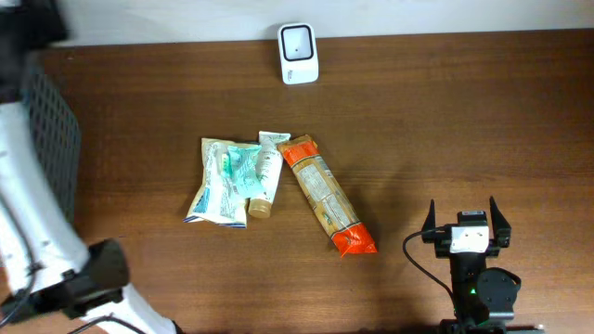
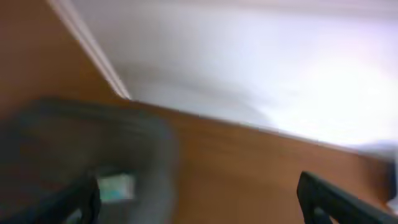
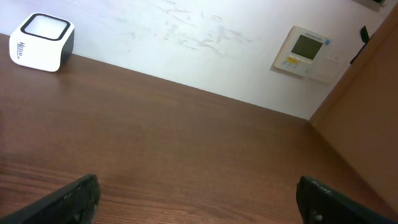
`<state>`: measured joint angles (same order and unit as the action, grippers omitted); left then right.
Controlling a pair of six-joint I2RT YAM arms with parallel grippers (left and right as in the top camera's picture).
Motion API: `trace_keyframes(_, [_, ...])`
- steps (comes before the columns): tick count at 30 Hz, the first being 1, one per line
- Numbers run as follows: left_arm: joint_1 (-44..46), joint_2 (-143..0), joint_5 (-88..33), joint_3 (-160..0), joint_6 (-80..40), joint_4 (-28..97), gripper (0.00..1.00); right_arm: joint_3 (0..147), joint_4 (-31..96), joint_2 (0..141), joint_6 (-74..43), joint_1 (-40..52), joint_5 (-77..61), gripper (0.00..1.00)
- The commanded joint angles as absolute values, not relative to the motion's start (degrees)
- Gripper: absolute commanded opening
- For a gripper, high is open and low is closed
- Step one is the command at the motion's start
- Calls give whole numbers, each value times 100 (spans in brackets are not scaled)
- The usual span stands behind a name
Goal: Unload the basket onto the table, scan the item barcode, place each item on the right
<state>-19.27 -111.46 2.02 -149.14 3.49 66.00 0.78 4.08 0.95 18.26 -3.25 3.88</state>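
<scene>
Fingers (image 3: 74, 199) of my right gripper (image 3: 202, 208) stand fully apart with nothing between them. The overhead view shows that gripper (image 1: 464, 221) low on the right side of the table (image 1: 445, 111), well apart from the goods. My left gripper (image 2: 205, 211) is equally wide, its fingers (image 2: 329, 205) at the two lower corners of a smeared wrist view, and it holds nothing either.

Items for scanning lie in a cluster mid-table:
- a green-and-white pouch (image 1: 220, 181);
- a tube (image 1: 266, 172) lying against the pouch's right edge;
- a long orange-ended packet (image 1: 327, 195), slanting away to the right, its upper end just beside the tube's top.

The scanner (image 1: 299, 53) sits at the far edge of the table and also appears upper left in the right wrist view (image 3: 40, 42).

Hazards, as I judge them:
- **Crowding.** Pouch and tube touch, so closing on one may drag or lift the other. The packet's free lower end looks like the safest place to grip.
- **Barcode position.** No barcode can be made out from above, so an item may reach the scanner with the wrong face towards it and need turning, and a thin flat pack can slip during that.
- **Left-hand view.** My left wrist view is too blurred to aim by. It shows only a grey shape with a pale green patch, which I cannot identify, and a reach made on it could strike the dark mesh basket (image 1: 51, 121) at the table's left edge.
</scene>
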Motion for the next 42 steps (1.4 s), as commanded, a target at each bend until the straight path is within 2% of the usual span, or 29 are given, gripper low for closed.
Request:
trace_keyframes(1, [-2939, -11533, 364, -14886, 377, 6254, 99, 32, 419, 73, 1844, -342, 480, 99])
trace_keyframes(5, [-3599, -12289, 8, -14883, 517, 6195, 100, 32, 419, 73, 1844, -342, 480, 99])
trace_keyframes(8, [-3769, -12873, -220, -14881, 611, 6224, 99, 32, 419, 73, 1844, -342, 480, 99])
trace_keyframes(9, [-3785, -13058, -231, -14881, 591, 6351, 96, 32, 419, 73, 1844, -342, 480, 99])
trace_keyframes(10, [-3785, -13139, -237, -14881, 513, 6541, 93, 32, 419, 73, 1844, -342, 480, 99])
trace_keyframes(14, [-3876, -13146, -633, -14883, 419, 7155, 96, 32, 419, 73, 1844, -342, 480, 99])
trace_keyframes(16, [-3946, -13146, -624, -14881, 416, 7861, 88, 32, 419, 73, 1844, -342, 480, 99])
trace_keyframes(21, [-4123, -13144, -617, -14881, 419, 8816, 87, 32, 419, 73, 1844, -342, 480, 99])
trace_keyframes(24, [-4178, -13146, -491, -14833, 609, 8114, 86, 32, 419, 73, 1844, -342, 480, 99])
trace_keyframes(28, [-4198, -13255, -585, -14215, 613, 6584, 93, 32, 419, 73, 1844, -342, 478, 99])
trace_keyframes(31, [-4213, -13546, -624, -13872, 635, 5907, 92, 32, 419, 73, 1844, -342, 480, 99])
trace_keyframes(35, [-4165, -13992, -622, -13775, 635, 5577, 86, 32, 419, 73, 1844, -342, 480, 99])
trace_keyframes(42, [-4139, -14724, -506, -13771, 635, 5365, 84, 32, 419, 73, 1844, -342, 480, 99])
